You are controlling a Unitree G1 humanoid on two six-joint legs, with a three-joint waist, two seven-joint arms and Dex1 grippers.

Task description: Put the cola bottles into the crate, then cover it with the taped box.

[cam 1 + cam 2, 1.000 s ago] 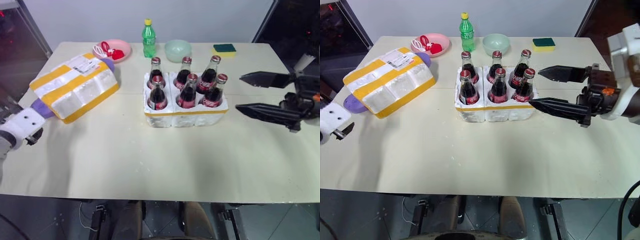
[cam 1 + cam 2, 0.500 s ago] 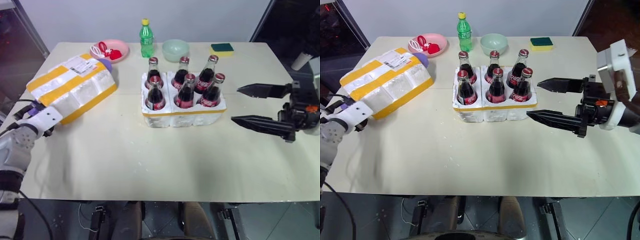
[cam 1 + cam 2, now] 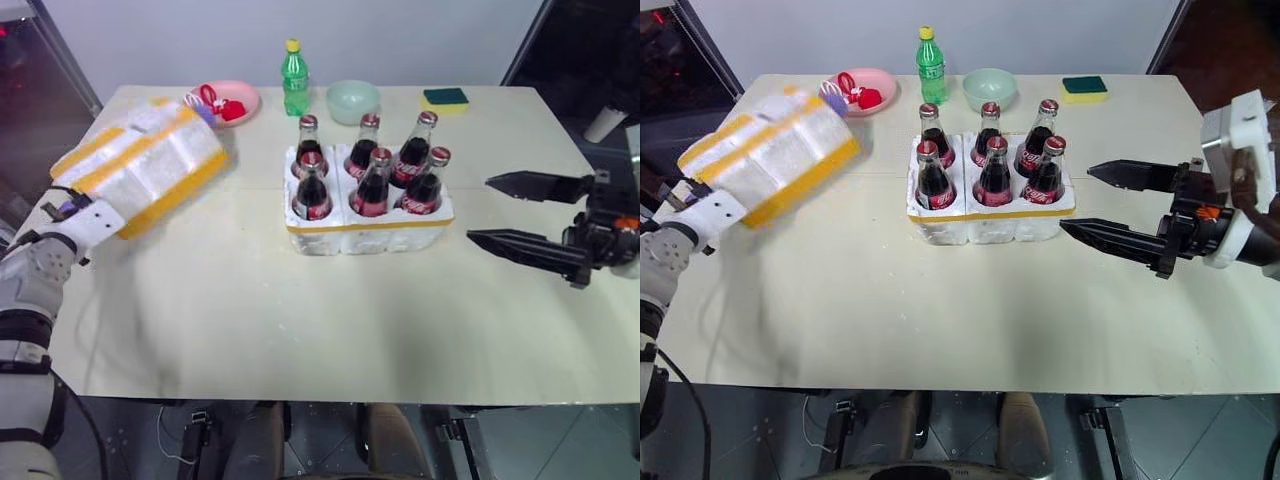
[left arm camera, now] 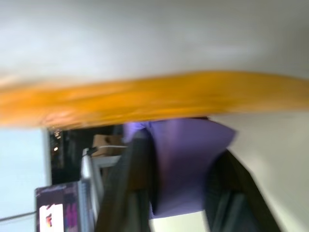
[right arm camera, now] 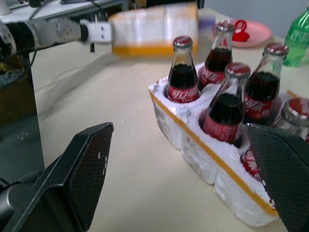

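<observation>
Six cola bottles (image 3: pixel 372 180), small glass ones with dark contents, red labels and red caps, stand upright in two rows of three in the round wells of the crate (image 3: pixel 368 230), a low block of grainy white foam with a thin yellow band around its sides. The crate sits a little above the middle of the frame on the pale, matte bench (image 3: pixel 300 310).

At the upper left the taped box (image 3: pixel 140 165), a bigger slab of white foam crossed by wide yellow tape bands, is tilted, its near edge raised off the bench. The left hand (image 3: pixel 70 208) is at the box's lower left corner; in the left wrist view its two black fingers (image 4: pixel 130 179) are clenched on a flat purple piece just under the box's yellow edge.

The right hand (image 3: pixel 520 215) hovers at the right of the frame, just beside the crate and apart from it, its two long, tapered black fingers spread wide and holding nothing.

Along the top edge of the bench are a round pink plate (image 3: pixel 245 95) with red items on it, a green plastic bottle (image 3: pixel 294 78) with a yellow cap, a pale green bowl (image 3: pixel 353 100) and a sponge (image 3: pixel 446 97).
</observation>
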